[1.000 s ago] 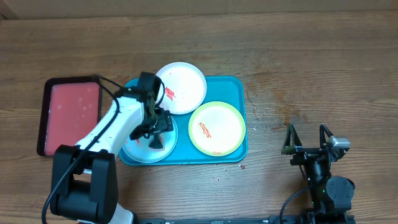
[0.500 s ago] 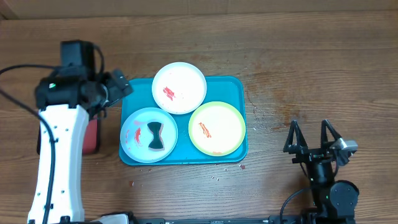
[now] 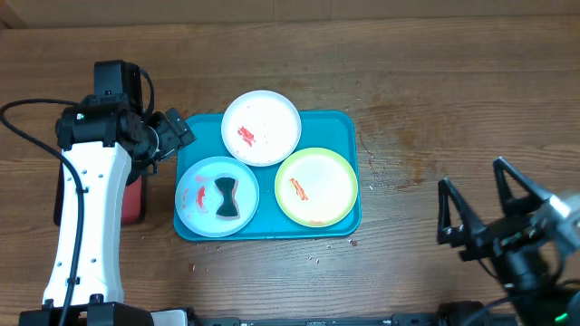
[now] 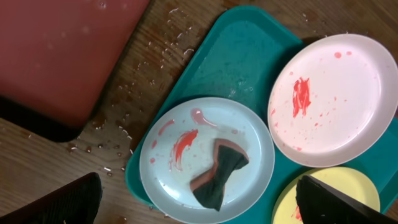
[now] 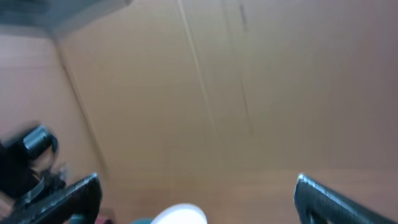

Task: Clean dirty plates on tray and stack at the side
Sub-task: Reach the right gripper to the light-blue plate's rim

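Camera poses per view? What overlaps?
Overhead: above table, straight down; tray, left gripper, right gripper show.
Left wrist: over tray's left end, facing down at blue plate, sponge; own fingertips at bottom corners.
Right wrist: blurred, facing a brown surface; own fingertips at bottom corners.
Shared: overhead and left wrist both show blue plate, sponge, white plate.

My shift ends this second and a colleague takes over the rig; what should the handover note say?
Left gripper: open, empty, hovering left of the turquoise tray.
Right gripper: open, empty, far right, away from the tray.
The white plate, light blue plate and yellow-green plate all lie on the tray, each with red smears. The sponge lies on the light blue one.
Done: no plate is clean and none is stacked.
Left: pick up the sponge, wipe all three plates, stack them beside the tray.
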{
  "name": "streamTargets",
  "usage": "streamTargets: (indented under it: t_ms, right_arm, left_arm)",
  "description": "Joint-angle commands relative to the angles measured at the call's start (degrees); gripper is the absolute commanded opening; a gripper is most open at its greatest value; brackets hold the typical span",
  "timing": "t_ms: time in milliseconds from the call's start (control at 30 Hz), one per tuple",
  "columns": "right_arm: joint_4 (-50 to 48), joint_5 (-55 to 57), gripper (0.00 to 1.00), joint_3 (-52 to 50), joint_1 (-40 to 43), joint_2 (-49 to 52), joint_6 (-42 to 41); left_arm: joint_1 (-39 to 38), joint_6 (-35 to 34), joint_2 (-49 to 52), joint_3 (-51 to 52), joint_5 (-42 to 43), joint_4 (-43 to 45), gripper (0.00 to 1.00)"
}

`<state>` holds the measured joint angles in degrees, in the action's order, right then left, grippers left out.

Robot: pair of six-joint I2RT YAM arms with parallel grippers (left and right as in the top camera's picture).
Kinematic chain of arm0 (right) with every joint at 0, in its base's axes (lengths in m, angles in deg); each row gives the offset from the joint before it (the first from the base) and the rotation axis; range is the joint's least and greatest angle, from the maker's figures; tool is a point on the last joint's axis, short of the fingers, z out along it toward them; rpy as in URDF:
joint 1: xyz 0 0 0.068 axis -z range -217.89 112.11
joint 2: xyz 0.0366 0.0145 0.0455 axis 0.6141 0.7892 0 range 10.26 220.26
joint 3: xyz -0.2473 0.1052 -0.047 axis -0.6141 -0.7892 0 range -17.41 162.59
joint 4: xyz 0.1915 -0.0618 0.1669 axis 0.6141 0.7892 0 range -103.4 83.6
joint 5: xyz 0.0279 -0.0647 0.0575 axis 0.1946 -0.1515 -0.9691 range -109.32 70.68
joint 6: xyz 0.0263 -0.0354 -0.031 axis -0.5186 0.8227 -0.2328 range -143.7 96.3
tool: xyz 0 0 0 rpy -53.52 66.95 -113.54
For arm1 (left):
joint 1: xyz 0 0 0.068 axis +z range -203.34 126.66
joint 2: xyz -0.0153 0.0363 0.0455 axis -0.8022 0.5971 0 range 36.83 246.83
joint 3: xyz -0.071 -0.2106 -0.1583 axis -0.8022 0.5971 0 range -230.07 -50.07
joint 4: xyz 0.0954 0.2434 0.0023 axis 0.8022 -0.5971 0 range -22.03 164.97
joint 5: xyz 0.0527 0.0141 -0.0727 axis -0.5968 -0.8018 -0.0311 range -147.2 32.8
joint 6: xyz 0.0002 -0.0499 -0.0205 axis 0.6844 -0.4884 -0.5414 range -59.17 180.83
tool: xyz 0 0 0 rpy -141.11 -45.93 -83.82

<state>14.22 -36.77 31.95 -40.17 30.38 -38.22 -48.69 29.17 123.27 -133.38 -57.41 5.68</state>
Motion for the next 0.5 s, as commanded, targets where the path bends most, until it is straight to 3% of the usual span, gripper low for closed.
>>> streamTargets:
  t_ms: [0, 133, 267, 333, 467]
  right_arm:
    - [13.09, -1.05, 1.00, 17.79, 0.11, 14.19, 4.48]
    - [23.80, -10.78, 1.00, 33.73, 0.07, 29.73, 0.00]
    - [21.62, -23.47, 0.98, 37.90, 0.04, 38.80, -4.24]
    - [20.52, -28.46, 0.69, 37.88, -0.94, 42.77, -5.90]
    - [25.05, -19.45, 0.62, 37.88, -10.84, 51.39, -5.07]
  left_arm:
    - [0.04, -1.18, 0.44, -0.20, -0.13, 0.13, 1.00]
    - [0.04, -1.16, 0.44, -0.20, -0.15, 0.09, 1.00]
    - [0.04, -1.16, 0.44, -0.20, -0.15, -0.35, 1.00]
    - [0.04, -1.14, 0.44, -0.20, -0.15, -0.81, 1.00]
    - [0.04, -1.14, 0.46, -0.04, -0.15, -0.94, 1.00]
